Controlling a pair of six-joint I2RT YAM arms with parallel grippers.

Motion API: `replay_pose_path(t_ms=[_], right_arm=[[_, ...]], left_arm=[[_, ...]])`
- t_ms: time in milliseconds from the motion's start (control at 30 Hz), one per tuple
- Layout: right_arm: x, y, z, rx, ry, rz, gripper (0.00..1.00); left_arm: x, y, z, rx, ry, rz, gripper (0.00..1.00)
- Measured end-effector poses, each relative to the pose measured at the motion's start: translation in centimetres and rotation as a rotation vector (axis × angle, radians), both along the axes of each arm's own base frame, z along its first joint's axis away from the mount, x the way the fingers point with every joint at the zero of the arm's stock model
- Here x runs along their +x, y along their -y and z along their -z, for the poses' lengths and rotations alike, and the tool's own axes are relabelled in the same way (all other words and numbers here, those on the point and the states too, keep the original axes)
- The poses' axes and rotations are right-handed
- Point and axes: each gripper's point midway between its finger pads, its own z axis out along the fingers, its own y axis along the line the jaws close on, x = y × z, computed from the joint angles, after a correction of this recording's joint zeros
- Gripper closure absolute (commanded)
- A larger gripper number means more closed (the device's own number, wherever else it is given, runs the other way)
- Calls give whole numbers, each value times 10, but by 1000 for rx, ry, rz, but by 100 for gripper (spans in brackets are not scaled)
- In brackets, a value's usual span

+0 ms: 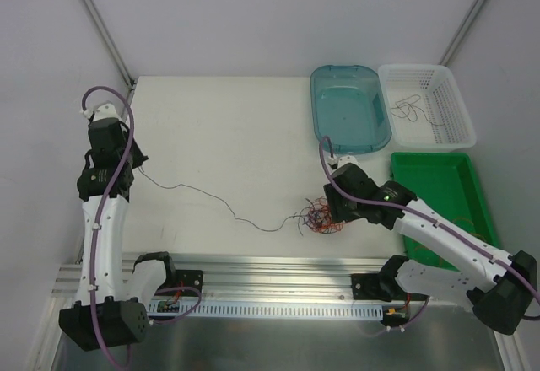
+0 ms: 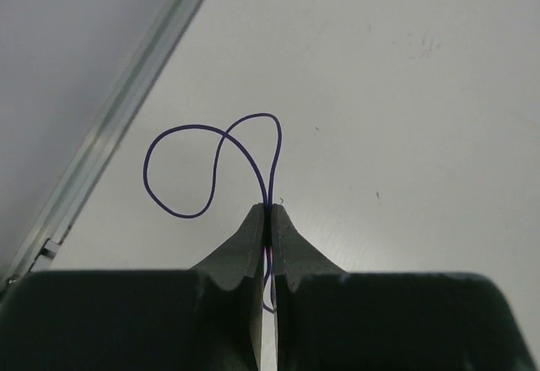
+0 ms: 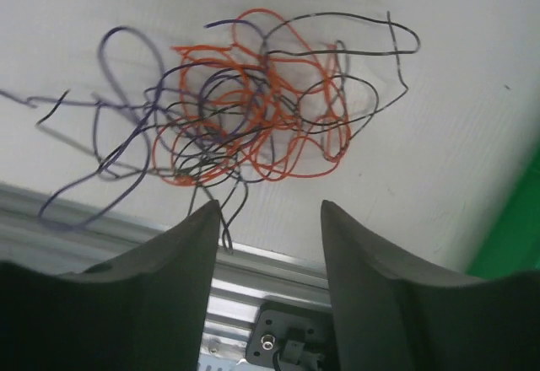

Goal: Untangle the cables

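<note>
From above, a white table (image 1: 236,126) stands inside a plain white enclosure, with slanted metal posts (image 1: 101,25) rising at its far corners. An aluminium rail (image 1: 278,270) runs along the near edge, where both arms are bolted. At the far right sit a blue tray (image 1: 371,139) and, just beside it, a white basket (image 1: 451,131) with a dark wire (image 1: 411,105) lying in it. A green tray (image 1: 447,169) lies nearer, under the right arm. The cables (image 1: 319,217) form a small red, orange and dark knot near the rail, right of centre. One purple-blue cable (image 1: 202,194) trails from the knot across the table to the left gripper (image 1: 135,164). The right gripper (image 1: 332,207) is just beside the knot.

The left wrist view shows the left gripper (image 2: 270,211) pressed together on the purple-blue cable (image 2: 211,164), which curls into a loop over the lightly scuffed white surface. A metal strip (image 2: 126,110) borders the table against a grey wall.

The right wrist view shows the right gripper (image 3: 270,207) with its fingers apart and nothing between them. The cables (image 3: 253,110) lie just beyond its tips on the white surface. The rail (image 3: 253,278) crosses below, and a corner of the green tray (image 3: 515,228) shows at the right.
</note>
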Motion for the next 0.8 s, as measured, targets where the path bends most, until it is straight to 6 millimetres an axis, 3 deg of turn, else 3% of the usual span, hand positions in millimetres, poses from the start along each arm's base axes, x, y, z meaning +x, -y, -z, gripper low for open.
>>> replay_pose_path(t_ms=[100,200,233,333,433,467,500,567,633,700,800], right_arm=[[-8,-20,-10,39,13,-130,35],[-8,-49,-34,117,43,-280,31],[-6,-59,-44,142,56,-323,30],[3,-85,-68,185,80,-413,30],[13,-105,-75,210,92,-455,30],[14,-108,-72,208,85,-458,30],[14,-108,-69,204,78,-456,30],[14,-106,-63,198,71,-441,30],[13,-101,-54,191,68,-412,30],[10,-92,-43,180,60,-371,28],[4,-73,-29,166,62,-292,25]], left_arm=[[6,20,20,-70,-12,102,100],[11,37,41,-126,-21,183,100],[11,40,47,-138,-26,198,92],[12,44,66,-151,-40,221,83],[16,49,74,-170,-54,251,58],[18,55,74,-181,-50,277,40],[20,61,73,-184,-45,312,33],[22,86,68,-198,-29,416,22],[20,126,62,-212,-17,573,19],[7,176,57,-238,-13,762,19],[-20,234,51,-271,-18,985,19]])
